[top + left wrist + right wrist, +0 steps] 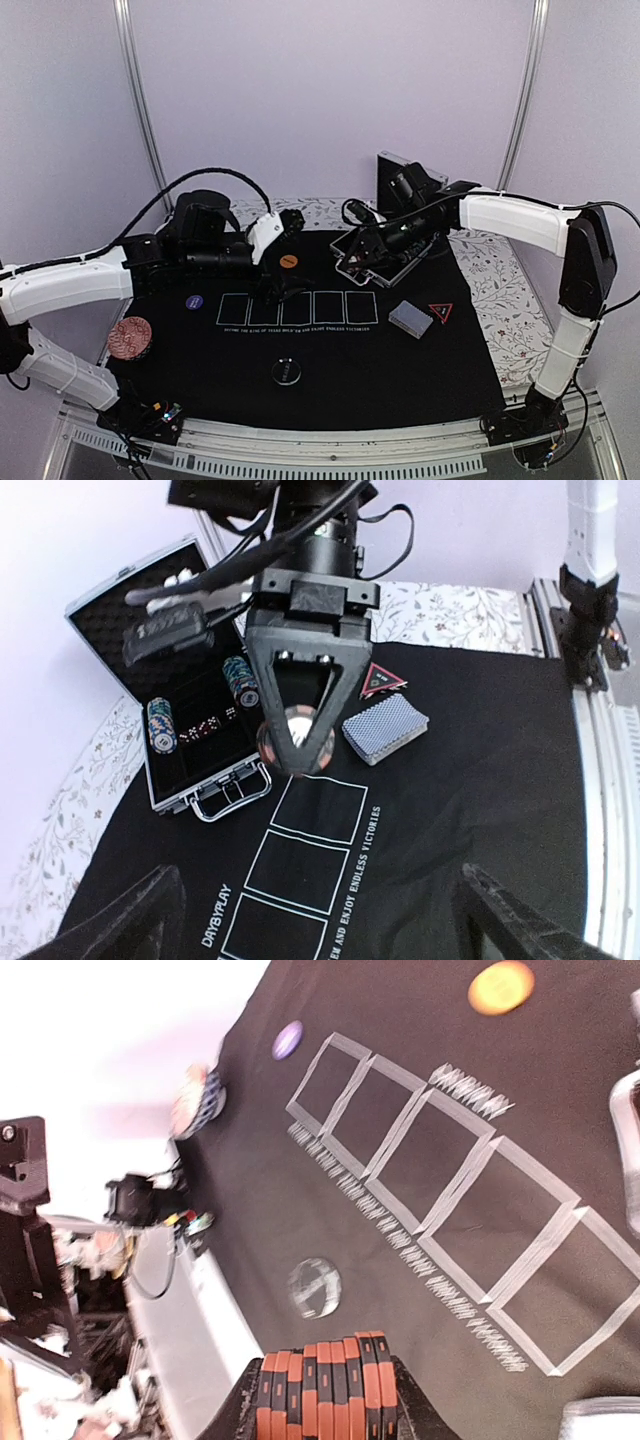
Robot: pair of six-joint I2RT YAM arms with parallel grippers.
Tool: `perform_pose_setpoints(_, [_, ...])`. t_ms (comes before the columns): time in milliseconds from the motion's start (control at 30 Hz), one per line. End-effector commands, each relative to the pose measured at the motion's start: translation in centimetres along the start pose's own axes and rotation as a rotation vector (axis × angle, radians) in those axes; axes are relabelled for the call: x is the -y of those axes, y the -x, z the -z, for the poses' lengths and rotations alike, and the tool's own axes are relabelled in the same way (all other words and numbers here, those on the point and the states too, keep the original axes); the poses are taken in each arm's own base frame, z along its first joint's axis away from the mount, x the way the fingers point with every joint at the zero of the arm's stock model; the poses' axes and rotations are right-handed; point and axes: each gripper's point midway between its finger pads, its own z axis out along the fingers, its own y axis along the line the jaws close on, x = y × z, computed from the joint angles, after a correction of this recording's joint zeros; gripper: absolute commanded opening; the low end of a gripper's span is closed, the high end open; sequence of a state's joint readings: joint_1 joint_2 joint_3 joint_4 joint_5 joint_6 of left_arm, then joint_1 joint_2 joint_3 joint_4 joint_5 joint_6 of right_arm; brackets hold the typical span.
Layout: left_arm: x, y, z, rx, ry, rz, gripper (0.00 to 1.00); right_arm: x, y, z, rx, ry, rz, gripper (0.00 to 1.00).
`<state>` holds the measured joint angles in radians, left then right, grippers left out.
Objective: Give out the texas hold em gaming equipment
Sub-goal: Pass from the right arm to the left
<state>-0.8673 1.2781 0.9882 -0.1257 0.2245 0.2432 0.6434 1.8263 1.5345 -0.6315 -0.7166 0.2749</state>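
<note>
My right gripper point(356, 264) point(325, 1400) is shut on a stack of orange-and-black striped poker chips point(325, 1388) point(297, 735), held above the mat by the front edge of the open case point(205, 780). My left gripper point(280, 288) point(320, 920) hangs open over the row of white card outlines point(300, 865), with nothing between its fingers. On the mat lie an orange disc point(289, 261), a purple disc point(194, 300), a black-and-white disc point(286, 371), a deck of grey-blue cards point(410, 318) and the red-edged triangle marker point(441, 312). Two more chip stacks point(161, 725) stand in the case.
The black mat point(450, 370) covers most of the table, with a floral cloth point(505, 300) along its right side. A patterned mug point(130, 338) stands at the mat's left edge. The case lid point(400, 175) stands upright at the back.
</note>
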Motion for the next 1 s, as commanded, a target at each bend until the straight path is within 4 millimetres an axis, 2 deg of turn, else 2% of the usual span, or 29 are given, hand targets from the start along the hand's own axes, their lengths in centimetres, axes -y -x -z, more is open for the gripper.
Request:
perform_pose_setpoints(0, [2.1, -0.9, -1.5, -0.022, 0.053, -0.245, 0.98, -5.7, -0.2, -1.3, 0.009, 0.214, 0.067, 0.02])
perform_pose_setpoints(133, [3.4, -2.2, -3.0, -0.055, 0.078, -0.303, 0.98, -6.3, -1.4, -2.5, -0.02, 0.242, 0.067, 0.03])
perform_pose_setpoints(233, [2.6, -2.3, -3.7, -0.061, 0.128, -0.292, 0.97, -6.6, -2.4, -3.5, -0.042, 0.271, 0.057, 0.02])
perform_pose_setpoints(400, [0.9, -2.5, -5.5, -0.1, 0.213, -0.258, 0.82, -7.1, -2.6, -4.4, -0.041, 0.294, 0.055, 0.02])
perform_pose_setpoints(500, [0.8, -3.2, -6.4, -0.128, 0.212, -0.26, 0.74, -7.1, -2.4, -4.4, -0.03, 0.305, 0.057, 0.02])
perform_pose_setpoints(733, [0.5, -2.6, -6.6, -0.091, 0.227, -0.262, 0.58, -7.0, -2.4, -4.9, -0.035, 0.313, 0.044, 0.03])
perform_pose_setpoints(900, [0.7, -2.3, -6.7, -0.071, 0.209, -0.252, 0.61, -7.0, -2.3, -5.0, -0.035, 0.312, 0.044, 0.02])
perform_pose_setpoints(967, [0.7, -2.4, -6.7, -0.074, 0.208, -0.253, 0.6, -7.0, -2.2, -4.9, -0.033, 0.313, 0.046, 0.02])
